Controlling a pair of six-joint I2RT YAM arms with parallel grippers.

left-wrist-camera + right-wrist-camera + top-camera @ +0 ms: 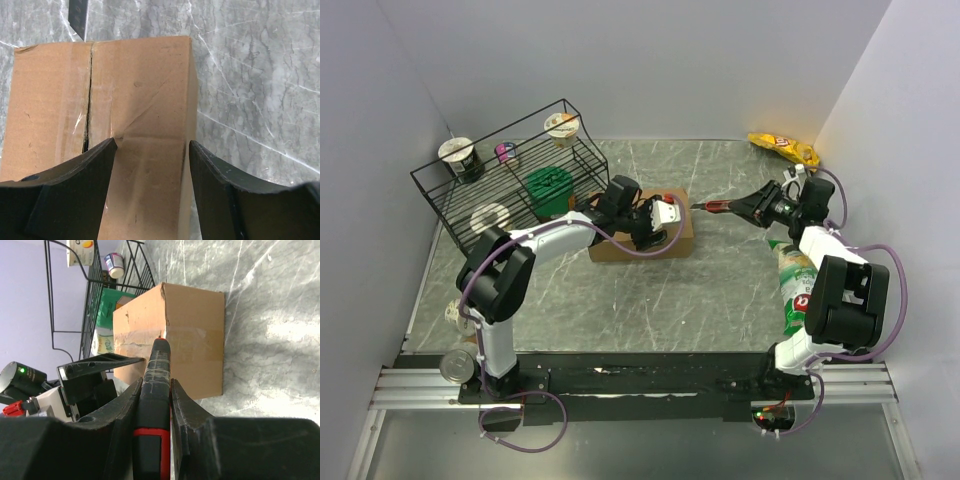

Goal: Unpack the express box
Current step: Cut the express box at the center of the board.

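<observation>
While left gripper point(152, 145) hangs open over the express box point(140, 85), right gripper point(156, 382) clamps a cutter point(157, 355). Seam-cutting step, by my reading; the tip must next reach the taped seam point(90, 100).

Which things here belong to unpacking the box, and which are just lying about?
In the job: box, cutter in right tool, left tool over box.
Lying about: rack, cups, yellow bag, green pouch, can.

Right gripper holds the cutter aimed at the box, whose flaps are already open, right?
No: the express box flaps lie shut, taped along the seam, per the left wrist view. The right gripper does hold the cutter aimed at it.
</observation>
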